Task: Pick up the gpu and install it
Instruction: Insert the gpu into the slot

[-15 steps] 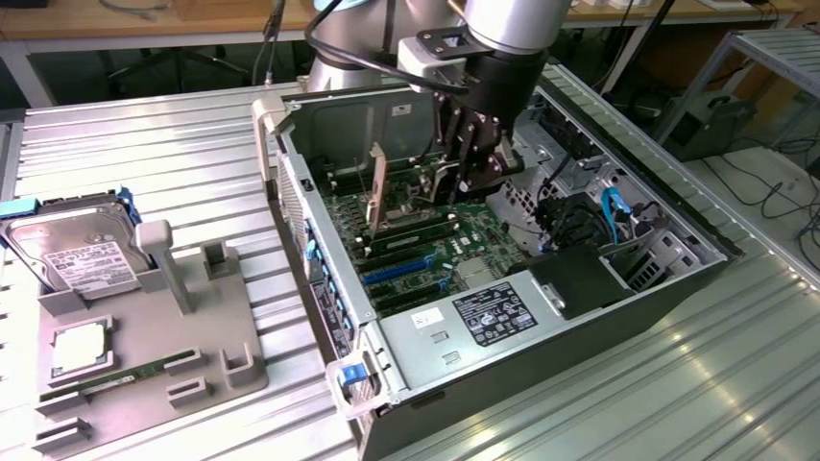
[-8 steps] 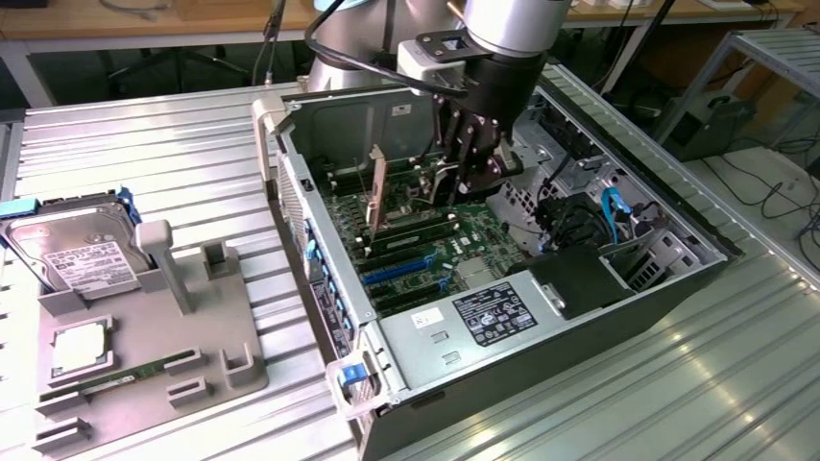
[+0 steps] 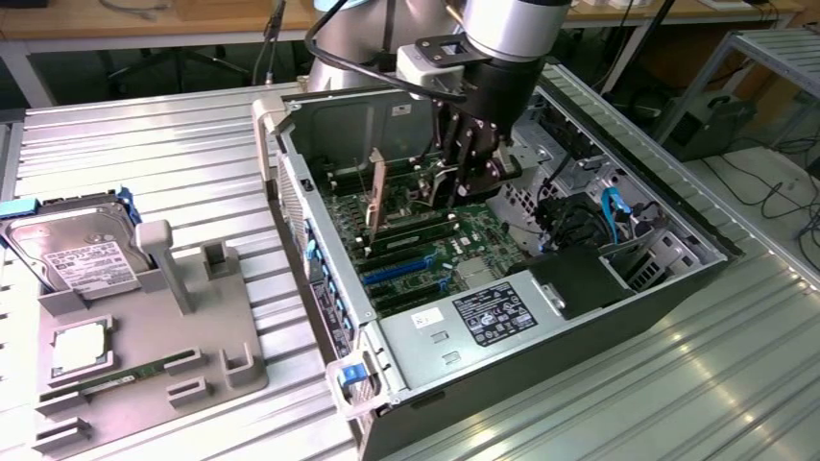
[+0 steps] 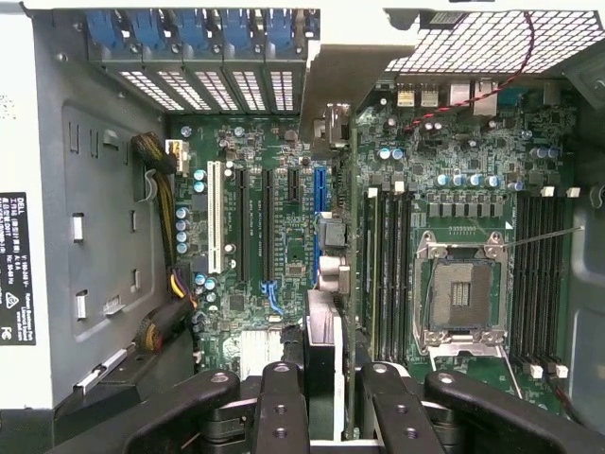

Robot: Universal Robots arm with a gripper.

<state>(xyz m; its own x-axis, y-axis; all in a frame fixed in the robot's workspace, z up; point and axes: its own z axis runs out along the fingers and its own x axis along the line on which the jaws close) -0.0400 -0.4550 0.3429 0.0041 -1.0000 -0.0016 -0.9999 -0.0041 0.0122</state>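
Note:
The gpu point(image 4: 327, 284) shows edge-on in the wrist view, a thin card running from between my fingers toward the case's rear slot openings. My gripper point(image 4: 326, 383) is shut on it, black fingers point(image 4: 282, 407) pressing each side. It hangs just above the blue expansion slot point(image 4: 319, 203) on the green motherboard point(image 4: 284, 312); I cannot tell whether it touches the slot. In the exterior view my gripper point(image 3: 458, 182) reaches down into the open computer case point(image 3: 666, 279), with the card's bracket end point(image 3: 380, 192) standing upright near the rear wall.
An empty CPU socket point(image 4: 460, 293) and memory slots point(image 4: 386, 265) lie beside the card. The power supply point(image 3: 494, 312) and blue cables point(image 3: 613, 216) crowd the case. On the exterior view's left, a grey tray point(image 3: 237, 370) holds a hard drive point(image 3: 77, 254), a processor point(image 3: 80, 348) and a RAM stick point(image 3: 129, 373).

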